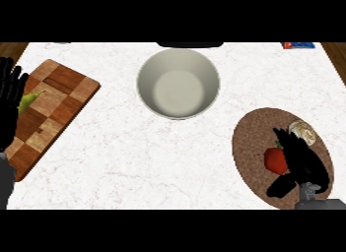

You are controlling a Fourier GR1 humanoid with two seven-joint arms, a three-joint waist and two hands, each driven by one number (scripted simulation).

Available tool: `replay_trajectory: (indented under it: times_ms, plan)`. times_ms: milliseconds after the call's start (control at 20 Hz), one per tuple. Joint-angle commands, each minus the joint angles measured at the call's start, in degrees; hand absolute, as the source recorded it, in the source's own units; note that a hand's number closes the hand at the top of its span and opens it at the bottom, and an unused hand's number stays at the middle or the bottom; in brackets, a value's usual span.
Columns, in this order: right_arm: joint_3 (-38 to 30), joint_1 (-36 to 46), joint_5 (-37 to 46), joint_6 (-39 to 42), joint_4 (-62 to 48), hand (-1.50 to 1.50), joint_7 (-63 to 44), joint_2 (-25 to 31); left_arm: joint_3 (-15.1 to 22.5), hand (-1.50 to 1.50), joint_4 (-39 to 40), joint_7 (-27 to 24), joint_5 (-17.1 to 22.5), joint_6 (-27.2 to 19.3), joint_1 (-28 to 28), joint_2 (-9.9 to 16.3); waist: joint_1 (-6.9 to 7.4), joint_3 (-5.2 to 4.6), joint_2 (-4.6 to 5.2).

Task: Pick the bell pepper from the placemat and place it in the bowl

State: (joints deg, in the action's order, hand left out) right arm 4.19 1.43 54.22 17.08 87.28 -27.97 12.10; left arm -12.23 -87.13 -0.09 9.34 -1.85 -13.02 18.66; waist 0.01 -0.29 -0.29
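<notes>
Fingers (292, 140) of the right hand (306, 165) curl round the bell pepper (275, 158) on the placemat (252, 133); the bowl (178, 83) lies up-left.

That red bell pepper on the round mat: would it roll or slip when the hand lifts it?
The bell pepper looks rounded and smooth, so it could probably roll or slip. It seems small beside the right hand, so likely light. The placemat looks flat, offering little to stop it.

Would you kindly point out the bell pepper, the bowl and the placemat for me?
bell pepper (274, 158): head view, on its red side left of the robot hand.
bowl (178, 86): head view, on its inner bottom.
placemat (250, 135): head view, on its bare upper left part.
</notes>
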Motion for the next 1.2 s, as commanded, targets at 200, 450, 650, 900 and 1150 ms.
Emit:
replay_trajectory:
  times_ms: [200, 450, 650, 900, 1150]
  plan:
    - [-1.25, 2.06, 2.12, -4.41, -4.22, 1.50, 6.31, 1.76, -1.46, 0.00, 4.29, 0.57, -0.61, 0.89, -5.08, 1.21, -0.09, 0.30, 0.30]
    - [-1.48, 0.36, 3.59, -6.94, -2.49, 1.50, 8.59, 2.20, 0.25, 0.00, -1.75, 1.21, -1.63, -0.89, -0.35, -2.24, 0.01, 0.30, 0.24]
    - [-1.98, -6.80, 5.01, -6.69, 2.33, 1.50, 4.99, 2.88, -2.15, 0.00, 0.58, 0.77, -0.26, 1.35, -1.62, 0.72, -0.52, 0.27, 0.16]
    - [-9.13, -21.19, 1.44, -5.35, 12.15, 1.50, 2.17, 5.99, -1.86, 0.00, -1.37, -0.89, -0.30, 0.48, 3.46, -1.75, -1.72, 0.18, -0.20]
    - [-9.33, -28.73, 3.07, -7.10, 21.73, 1.50, 2.11, 3.97, -0.98, 0.00, -3.69, 2.67, -1.08, 0.65, 1.36, -0.85, -0.51, 0.28, 0.16]
